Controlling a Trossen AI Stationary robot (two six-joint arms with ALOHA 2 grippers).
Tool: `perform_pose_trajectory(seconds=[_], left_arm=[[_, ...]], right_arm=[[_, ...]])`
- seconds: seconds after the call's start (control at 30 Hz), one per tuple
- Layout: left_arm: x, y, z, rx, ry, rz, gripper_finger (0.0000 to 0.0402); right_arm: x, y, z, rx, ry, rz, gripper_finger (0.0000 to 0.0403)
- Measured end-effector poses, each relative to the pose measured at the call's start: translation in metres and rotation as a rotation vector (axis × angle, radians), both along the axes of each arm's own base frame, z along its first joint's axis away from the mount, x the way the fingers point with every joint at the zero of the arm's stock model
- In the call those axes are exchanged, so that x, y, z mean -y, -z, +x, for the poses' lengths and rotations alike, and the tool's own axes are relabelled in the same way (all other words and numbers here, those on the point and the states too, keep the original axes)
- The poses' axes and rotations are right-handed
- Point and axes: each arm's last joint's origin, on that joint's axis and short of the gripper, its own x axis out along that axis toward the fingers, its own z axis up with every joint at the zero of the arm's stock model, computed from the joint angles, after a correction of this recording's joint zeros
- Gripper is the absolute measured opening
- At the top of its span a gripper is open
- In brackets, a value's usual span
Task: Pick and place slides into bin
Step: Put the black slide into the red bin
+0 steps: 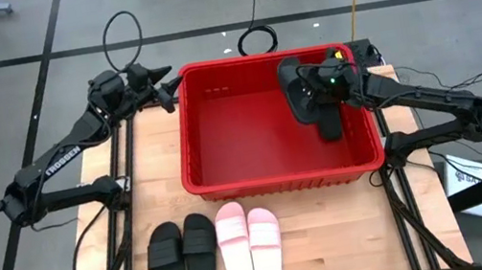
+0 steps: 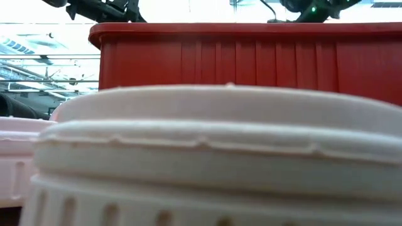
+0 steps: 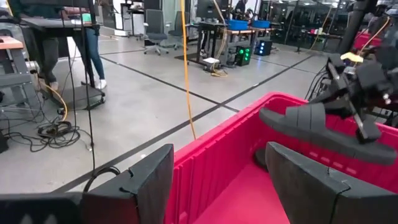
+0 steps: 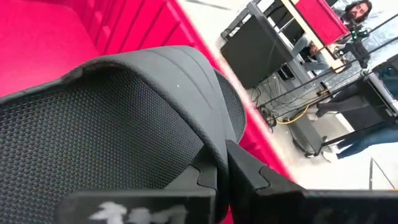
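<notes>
The red bin (image 1: 230,187) stands mid-table. My right gripper (image 1: 317,84) hangs over its far right part, shut on a black slide (image 3: 323,130) that floats above the bin floor. A dark shape (image 3: 260,158) lies under it on the bin floor, perhaps another black slide. My left gripper (image 1: 169,86) stands open at the bin's far left corner, nothing between its fingers (image 3: 152,180). Two black slides (image 1: 183,258) and two pale pink slides (image 1: 249,243) lie side by side on their soles near the table's front edge. My right gripper pinches the edge of the black slide's wide strap (image 4: 208,146) between its two fingers (image 4: 249,177), with the smooth outside of the strap toward the camera. It comes slanting down from the table's right side. The slide is lifted clear, roughly level, above the bin floor.
In the low view a pale pink slide (image 2: 213,157) fills the foreground, with the bin's ribbed wall (image 2: 251,63) behind it. Black frame rails (image 1: 127,201) run along both sides of the table. Cables (image 1: 255,38) lie on the floor beyond the far edge.
</notes>
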Motion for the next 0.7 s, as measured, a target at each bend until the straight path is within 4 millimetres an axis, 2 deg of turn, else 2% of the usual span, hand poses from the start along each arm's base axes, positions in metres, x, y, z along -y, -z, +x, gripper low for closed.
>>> perform_pose_trajectory(seconds=[0.37,0.7], left_arm=[[0.0,0.0,0.0,0.002,0.001,-0.005,0.0255],[0.0,-0.001,0.0,0.009,0.002,-0.001,0.0255]], right_arm=[[0.0,0.048,-0.005,0.018,0.019,0.002,0.0004],[0.009,0.076,-0.008,-0.027,0.058,0.028,0.0004]])
